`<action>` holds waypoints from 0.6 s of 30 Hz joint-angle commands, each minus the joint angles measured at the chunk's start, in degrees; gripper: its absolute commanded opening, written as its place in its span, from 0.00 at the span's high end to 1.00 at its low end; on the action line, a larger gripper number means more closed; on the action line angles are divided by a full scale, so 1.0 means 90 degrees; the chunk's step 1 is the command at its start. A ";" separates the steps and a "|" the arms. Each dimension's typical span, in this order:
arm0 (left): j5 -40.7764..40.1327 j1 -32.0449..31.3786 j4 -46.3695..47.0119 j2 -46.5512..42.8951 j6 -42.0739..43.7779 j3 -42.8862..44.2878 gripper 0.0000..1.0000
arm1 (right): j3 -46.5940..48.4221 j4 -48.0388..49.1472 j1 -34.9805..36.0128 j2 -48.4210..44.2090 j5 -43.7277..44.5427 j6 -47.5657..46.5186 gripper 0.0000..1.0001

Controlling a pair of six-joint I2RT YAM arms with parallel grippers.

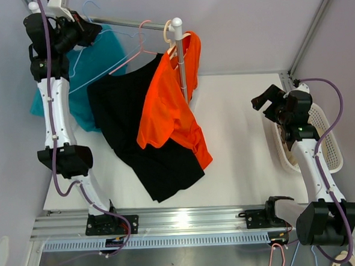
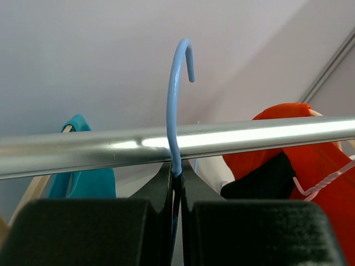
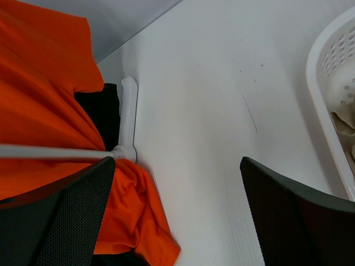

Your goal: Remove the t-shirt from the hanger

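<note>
A teal t-shirt (image 1: 98, 68) hangs from a wooden hanger (image 2: 174, 105) at the left end of the metal rail (image 2: 249, 136). My left gripper (image 1: 92, 31) is raised to the rail and shut on the neck of a blue hanger's hook (image 2: 177, 169), just below the rail. The hook's curve rises above the rail. A black t-shirt (image 1: 135, 123) on a pink hanger (image 1: 137, 45) and an orange t-shirt (image 1: 170, 112) hang further right. My right gripper (image 1: 262, 97) is open over the table, well right of the clothes, with nothing between its fingers (image 3: 66, 216).
The rack's white upright post (image 1: 180, 54) stands beside the orange t-shirt, its foot (image 3: 126, 111) on the table. A white perforated basket (image 1: 330, 142) sits at the table's right edge under the right arm. Walls close in behind and on both sides.
</note>
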 commanded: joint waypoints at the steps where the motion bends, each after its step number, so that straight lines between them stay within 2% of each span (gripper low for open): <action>1: -0.0205 -0.0074 -0.0047 -0.0032 0.0151 -0.0108 0.99 | 0.0047 0.0254 0.0043 -0.0021 0.0075 -0.0130 0.01; 3: -0.0371 -0.0094 -0.0173 -0.0090 0.0131 -0.0177 0.94 | 0.0047 0.0254 0.0062 -0.0021 0.0055 -0.0120 0.01; 4: -0.0439 -0.0123 -0.0213 -0.0110 0.0131 -0.0206 0.73 | 0.0047 0.0254 0.0062 -0.0021 0.0046 -0.0120 0.00; 5: -0.0566 -0.0123 -0.0252 -0.0158 0.0131 -0.0264 0.62 | 0.0047 0.0254 0.0062 -0.0021 0.0046 -0.0129 0.01; 10: -0.0869 -0.0123 -0.0535 -0.0451 0.0229 -0.0284 0.51 | 0.0038 0.0254 0.0092 -0.0021 0.0036 -0.0100 0.01; 12: -0.1035 -0.0123 -0.0594 -0.0607 0.0268 -0.0333 0.50 | 0.0038 0.0264 0.0101 -0.0021 0.0036 -0.0110 0.01; 15: -0.1113 -0.0133 -0.0585 -0.1027 0.0288 -0.0518 0.41 | 0.0047 0.0254 0.0121 -0.0011 0.0036 -0.0110 0.01; 18: -0.1484 -0.0250 -0.0546 -0.1486 0.0492 -0.0859 0.40 | 0.0077 0.0244 0.0150 -0.0011 0.0055 -0.0129 0.00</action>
